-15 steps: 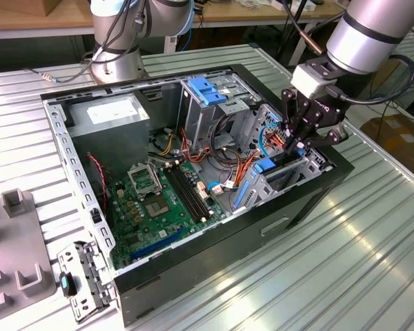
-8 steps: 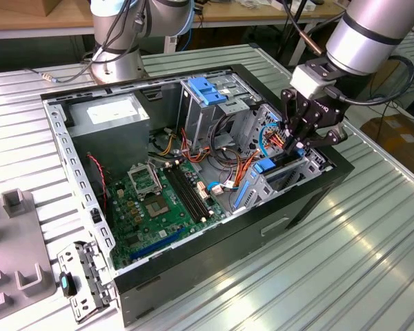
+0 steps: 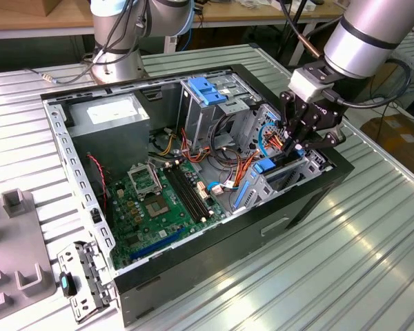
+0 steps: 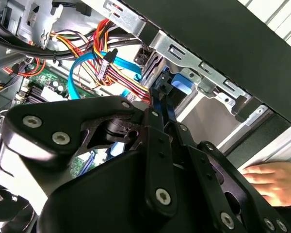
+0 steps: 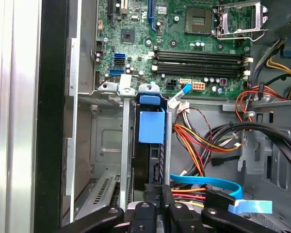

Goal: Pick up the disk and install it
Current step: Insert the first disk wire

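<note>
Black links of the hand [image 5: 157, 206] sit nearest in the first wrist view, its fingers together on the edge of the disk [image 5: 150, 145], which stands on edge in the drive bay slot of the computer case [image 3: 214, 265]. Beyond the disk, toward 12 o'clock, lies the green motherboard [image 5: 184, 43]. At 3 o'clock run the coloured cables [image 5: 208, 141]. In the exterior view the case rests on the bench [image 3: 359, 269].

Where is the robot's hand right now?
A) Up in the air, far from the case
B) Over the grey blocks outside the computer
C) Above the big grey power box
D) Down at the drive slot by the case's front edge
D: in the exterior view the hand reaches into the drive bay at the front edge of the open computer case, among the coloured cables.
</note>
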